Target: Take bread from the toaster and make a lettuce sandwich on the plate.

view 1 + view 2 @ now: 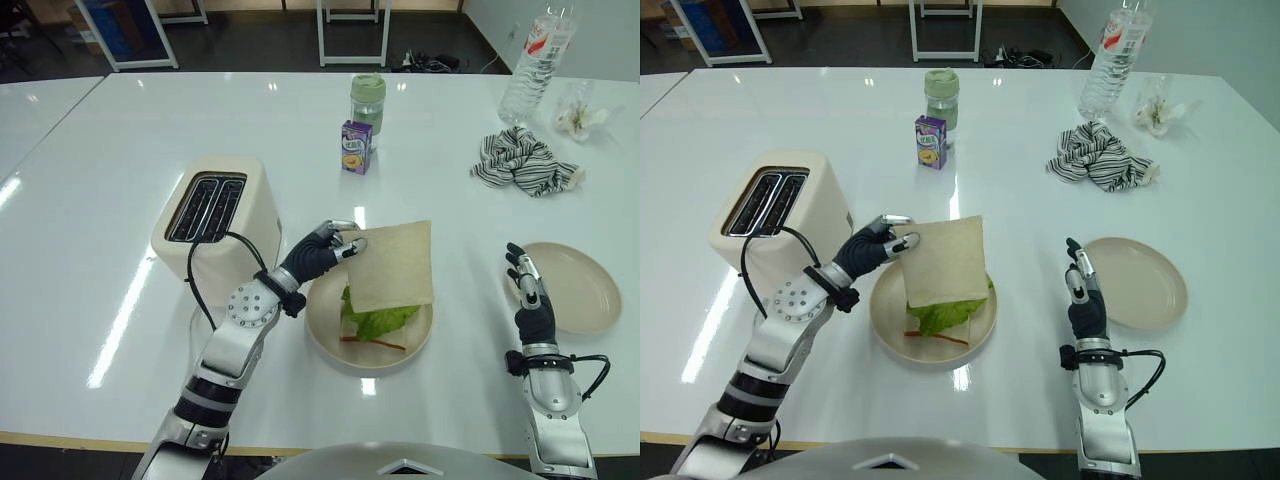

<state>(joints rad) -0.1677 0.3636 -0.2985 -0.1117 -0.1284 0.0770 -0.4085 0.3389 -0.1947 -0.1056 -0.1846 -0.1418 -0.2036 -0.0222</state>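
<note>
- One slice of bread (393,265) is pinched at its corner in my left hand (318,255), tilted over the lettuce (380,322) on the plate (328,348).
- I'd square it over the lettuce, lower it flat, then let go gently so nothing slides.
- My right hand (530,298) stands open, empty, beside the other plate (585,290).

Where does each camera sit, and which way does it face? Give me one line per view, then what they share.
Left eye view: on the robot's head, looking forward and down at the white table; both forearms show, the left hand gripping the bread slice over the plate.
Right eye view: same head, slightly to the right, same downward aim; the right hand stands open beside the second plate.
Shared: toaster, lettuce, both hands, both plates.
</note>
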